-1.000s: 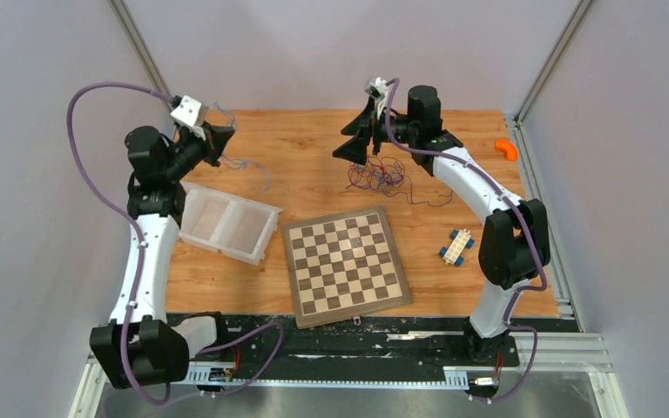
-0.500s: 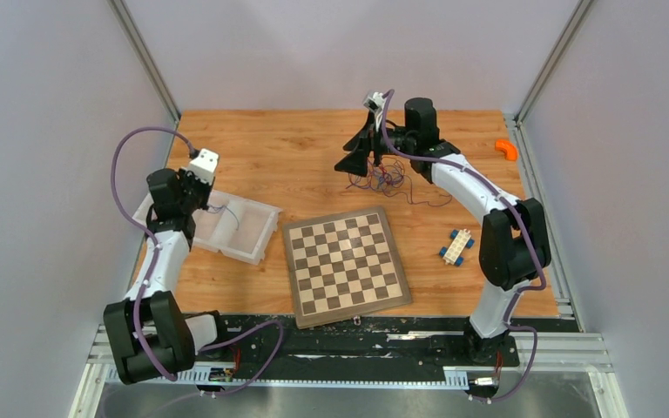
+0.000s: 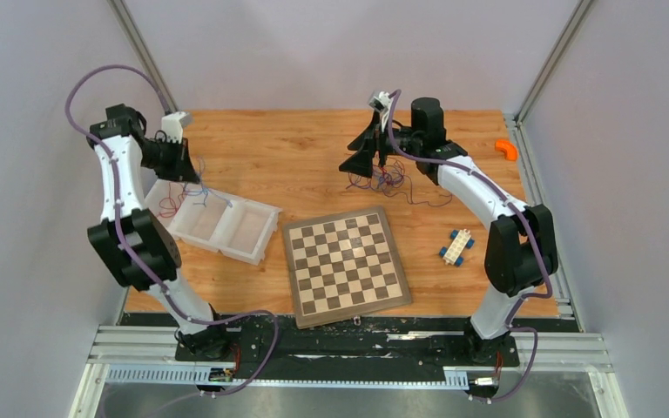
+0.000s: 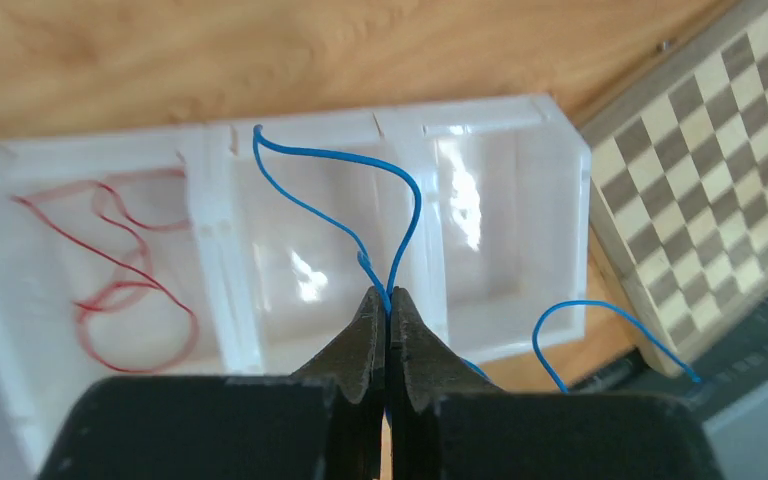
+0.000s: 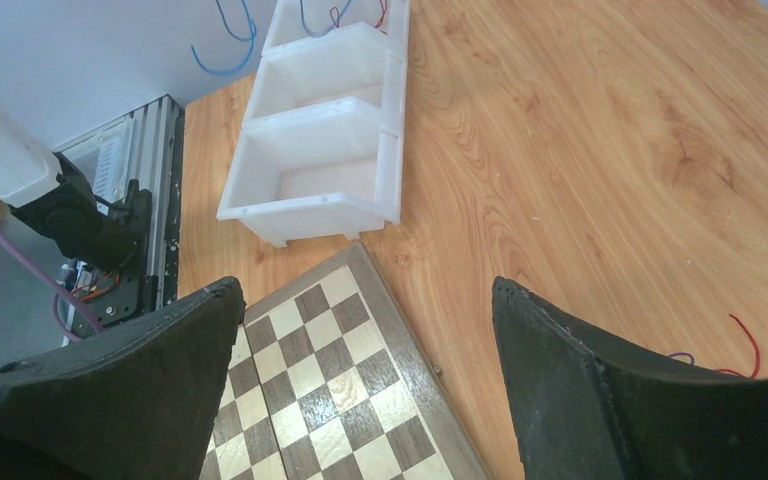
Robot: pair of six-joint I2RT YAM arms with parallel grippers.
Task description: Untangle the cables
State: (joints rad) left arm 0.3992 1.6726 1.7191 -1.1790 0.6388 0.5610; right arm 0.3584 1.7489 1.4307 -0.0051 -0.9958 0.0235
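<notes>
My left gripper [image 4: 388, 297] is shut on a thin blue cable [image 4: 400, 185], which loops up over the middle compartment of the white tray [image 4: 210, 150]. A red cable [image 4: 110, 260] lies coiled in the tray's end compartment. In the top view the left gripper [image 3: 187, 174] hangs over the tray's far left end. A tangle of red, blue and dark purple cables [image 3: 385, 178] lies on the wood behind the chessboard. My right gripper [image 3: 359, 155] hovers over its left part, wide open and holding nothing. Between its fingers the right wrist view shows the chessboard corner [image 5: 360, 400].
The three-compartment white tray [image 3: 257, 235] sits left of the chessboard [image 3: 344, 261]. A white and blue brick toy [image 3: 457, 246] lies right of the board. An orange piece [image 3: 507, 148] rests at the far right edge. Grey walls close in the table.
The left arm swung from the table's back left down to the tray, then lifted over its left end, with the blue cable held. The right gripper stayed over the tangle, jaws slightly wider.
</notes>
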